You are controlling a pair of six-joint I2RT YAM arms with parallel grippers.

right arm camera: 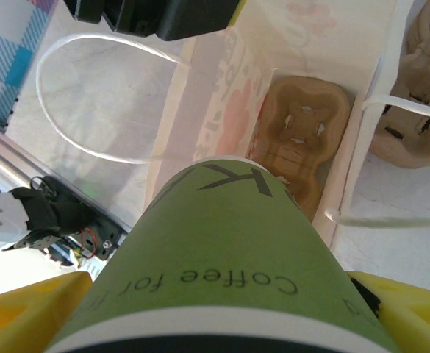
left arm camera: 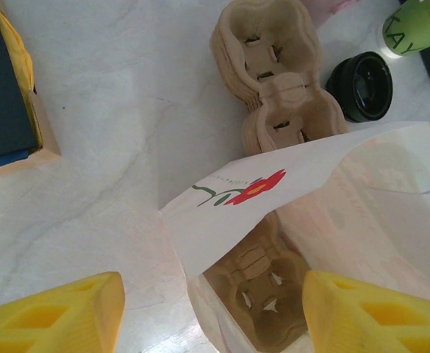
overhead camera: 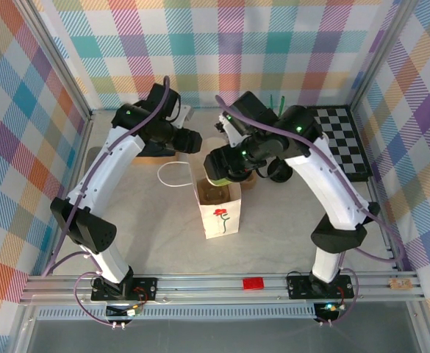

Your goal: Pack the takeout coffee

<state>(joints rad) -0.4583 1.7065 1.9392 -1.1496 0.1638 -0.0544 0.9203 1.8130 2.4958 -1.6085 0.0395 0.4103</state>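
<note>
Above the mouth of the white paper bag [overhead camera: 220, 217], mid-bench, the takeout coffee [right arm camera: 222, 243] hangs in the right tool [right arm camera: 215, 312]. The yellow fingers [right arm camera: 409, 312] pinch its green wall from either side. Right wrist view: the cup's long axis runs away from the lens toward the bag. The narrow base points down at the opening and the wide end sits nearest the wrist. The lettering reads upside down, letter tops toward the lens. A white band and a dark strip mark the near end, but the lid itself is not clearly readable. A brown pulp cup carrier [right arm camera: 303, 140] lies on the bag floor, directly past the base. Overhead, a sliver of green shows under the right tool, so the exact tilt cannot be told there. That view does place the bag upright, rose print facing the arm bases, with a checkerboard [overhead camera: 343, 140] at the far right. The left tool [left arm camera: 215, 312] is behind the bag, fingers [left arm camera: 60, 316] spread wide with nothing pinched. Left wrist view adds a stack of carriers [left arm camera: 273, 66] on the marbled bench [left arm camera: 112, 147], a loose black lid [left arm camera: 360, 84] beside it, and another green cup [left arm camera: 417, 26] cut off at the corner.
</note>
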